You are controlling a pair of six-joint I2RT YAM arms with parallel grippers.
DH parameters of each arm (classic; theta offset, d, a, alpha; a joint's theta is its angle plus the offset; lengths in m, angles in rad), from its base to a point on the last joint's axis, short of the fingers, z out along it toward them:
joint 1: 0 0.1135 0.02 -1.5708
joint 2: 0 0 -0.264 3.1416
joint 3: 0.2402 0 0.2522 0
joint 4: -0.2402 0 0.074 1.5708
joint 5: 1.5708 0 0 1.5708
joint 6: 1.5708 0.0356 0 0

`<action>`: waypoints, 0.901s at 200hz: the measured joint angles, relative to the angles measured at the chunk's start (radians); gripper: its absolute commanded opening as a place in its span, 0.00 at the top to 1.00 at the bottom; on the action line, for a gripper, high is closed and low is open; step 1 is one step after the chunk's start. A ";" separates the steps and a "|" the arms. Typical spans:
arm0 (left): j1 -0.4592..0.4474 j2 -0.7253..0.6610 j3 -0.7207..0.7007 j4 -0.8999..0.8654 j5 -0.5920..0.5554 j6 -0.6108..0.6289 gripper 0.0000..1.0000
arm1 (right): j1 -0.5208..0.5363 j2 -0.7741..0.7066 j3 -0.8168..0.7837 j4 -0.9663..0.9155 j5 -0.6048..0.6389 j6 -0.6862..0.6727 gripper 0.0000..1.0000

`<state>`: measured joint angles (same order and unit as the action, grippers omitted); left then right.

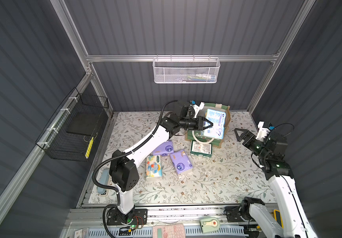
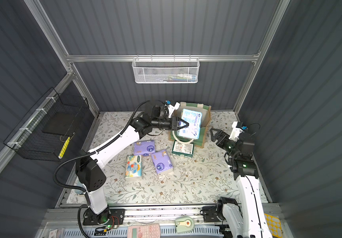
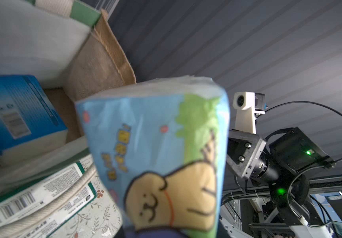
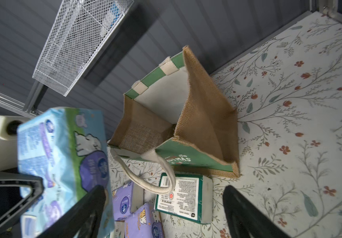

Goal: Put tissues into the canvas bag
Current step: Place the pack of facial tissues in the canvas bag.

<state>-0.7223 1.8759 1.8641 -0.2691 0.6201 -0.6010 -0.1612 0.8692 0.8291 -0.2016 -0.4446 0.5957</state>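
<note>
- Right now the step in hand looks like the drop. The left gripper (image 1: 208,124) is clamped on a light blue pack (image 3: 155,144) and holds it off the table (image 1: 217,181). In both top views the pack sits over the open mouth of the bag (image 4: 203,107).
- The bag stands at the back of the table, mouth up, with its near green wall sagging low. Its rope handle (image 4: 145,179) droops over the green-and-white pack (image 1: 201,148), which lies just beside the bag.
- A second blue pack (image 3: 17,115) seems to lie on the bag's floor in the left wrist view. That picture is blurred and the right wrist view does not show the pack, so I would not swear to it.
- The right gripper (image 1: 238,135) hangs off to the side of the bag, jaws spread wide, nothing between them.
- Lying close together mid-table are one purple pack (image 1: 164,148), the other purple pack (image 1: 181,162) and the cartoon pack (image 1: 154,168).
- Next, by my reckoning, the held pack should go down past the rim and clear of the burlap side before the jaws let go. Released too high or off-centre, it could catch the sagging wall and tumble out.
</note>
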 measured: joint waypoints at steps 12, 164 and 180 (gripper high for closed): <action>0.011 0.022 0.058 -0.011 -0.006 0.017 0.64 | 0.000 0.044 0.039 -0.011 0.007 -0.013 0.14; 0.041 0.315 0.375 -0.088 -0.160 0.065 0.63 | 0.026 0.483 0.373 -0.144 0.055 -0.151 0.29; 0.048 0.316 0.375 -0.063 -0.160 0.050 0.63 | 0.033 0.509 0.393 -0.160 0.059 -0.165 0.29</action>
<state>-0.6746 2.1921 2.2395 -0.3325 0.4603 -0.5514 -0.1284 1.3777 1.2224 -0.3614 -0.3859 0.4309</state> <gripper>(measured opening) 0.370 0.715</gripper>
